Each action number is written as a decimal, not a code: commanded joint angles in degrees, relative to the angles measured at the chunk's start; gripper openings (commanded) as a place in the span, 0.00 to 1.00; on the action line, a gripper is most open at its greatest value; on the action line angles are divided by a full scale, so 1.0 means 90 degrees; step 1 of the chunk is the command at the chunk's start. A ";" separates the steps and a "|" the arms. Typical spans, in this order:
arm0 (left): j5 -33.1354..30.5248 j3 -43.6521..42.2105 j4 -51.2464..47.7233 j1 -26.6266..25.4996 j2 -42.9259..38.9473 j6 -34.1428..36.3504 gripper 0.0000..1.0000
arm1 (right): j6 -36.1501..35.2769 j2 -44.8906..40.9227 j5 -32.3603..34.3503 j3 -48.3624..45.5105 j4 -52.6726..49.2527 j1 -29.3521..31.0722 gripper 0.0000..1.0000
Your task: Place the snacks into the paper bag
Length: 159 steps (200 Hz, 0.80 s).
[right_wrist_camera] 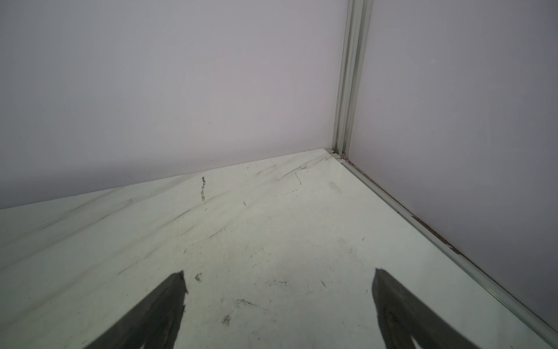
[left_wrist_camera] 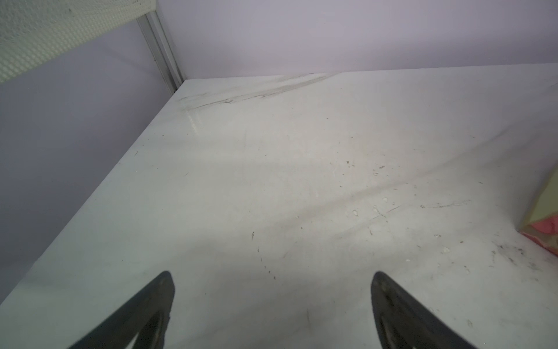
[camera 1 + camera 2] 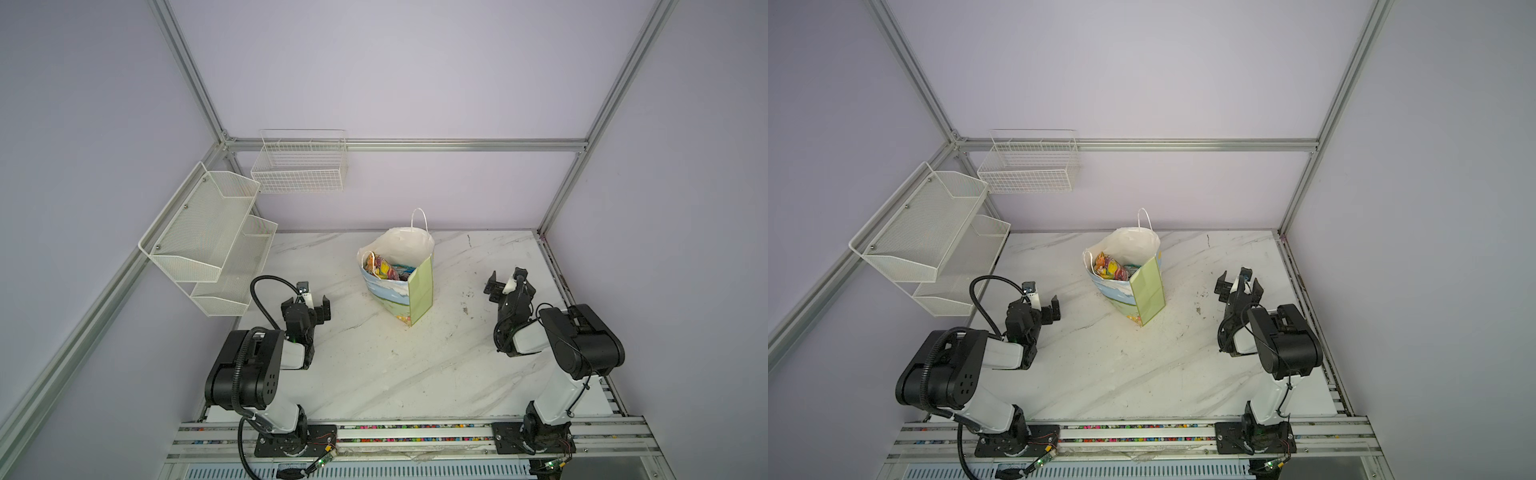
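Observation:
The paper bag (image 3: 419,291) (image 3: 1147,291) stands upright at the middle of the marble table, its mouth open and one string handle sticking up. Several colourful snacks (image 3: 384,268) (image 3: 1111,269) lie inside it; no packet shows on the table. My left gripper (image 3: 306,306) (image 3: 1036,307) (image 2: 271,281) hovers left of the bag, open and empty, apart from it. A bottom corner of the bag (image 2: 543,223) shows at the edge of the left wrist view. My right gripper (image 3: 509,286) (image 3: 1239,286) (image 1: 277,278) is right of the bag, open, with only bare tabletop between its fingers.
A white mesh two-tier shelf (image 3: 208,241) hangs on the left wall and a white wire basket (image 3: 299,166) on the back wall. Aluminium frame posts mark the back corners. The marble table (image 3: 374,365) ends at a rail along the front.

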 commanded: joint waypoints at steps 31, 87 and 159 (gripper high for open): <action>0.0135 0.0288 0.0045 0.0047 -0.0107 -0.0059 1.00 | -0.0132 0.0050 -0.0095 -0.0066 0.0365 -0.0013 0.98; 0.0176 0.0297 0.0040 0.0070 -0.0102 -0.0084 1.00 | -0.0288 0.0064 -0.0277 -0.0347 0.0885 0.0067 0.98; 0.0164 0.0267 0.0093 0.0068 -0.0116 -0.0072 1.00 | -0.0035 0.0059 -0.0247 -0.0008 0.0231 -0.0011 0.97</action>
